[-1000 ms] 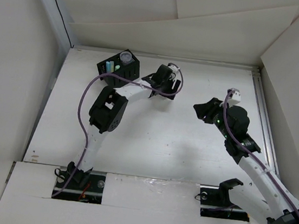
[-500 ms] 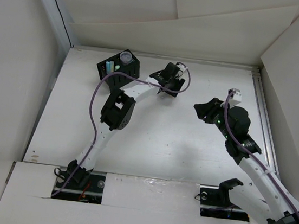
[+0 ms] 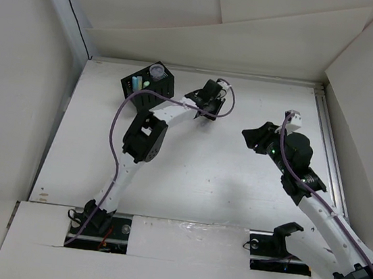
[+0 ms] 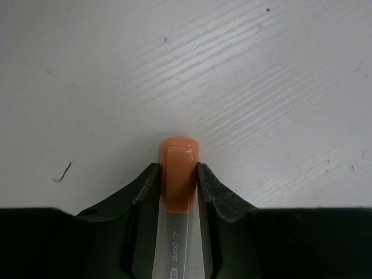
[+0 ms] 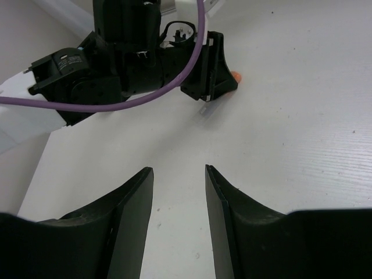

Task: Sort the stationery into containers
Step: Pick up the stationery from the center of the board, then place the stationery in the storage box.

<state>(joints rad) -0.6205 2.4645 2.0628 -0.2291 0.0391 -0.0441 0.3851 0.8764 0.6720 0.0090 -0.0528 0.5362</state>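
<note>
at the far side of the table [image 3: 233,200], just right of the black organiser [image 3: 126,86], the left arm lies stretched low with a bent elbow. both wrist cameras show what the overhead view hides: the left gripper [image 4: 179,174] clenched on the grey stick [image 4: 177,238], its orange tip poking past the fingers. pale sticks [image 3: 136,80] and a round roll [image 3: 157,72] sit in the organiser. the right gripper [image 5: 179,174] hangs mid-table, released, facing the left one.
</note>
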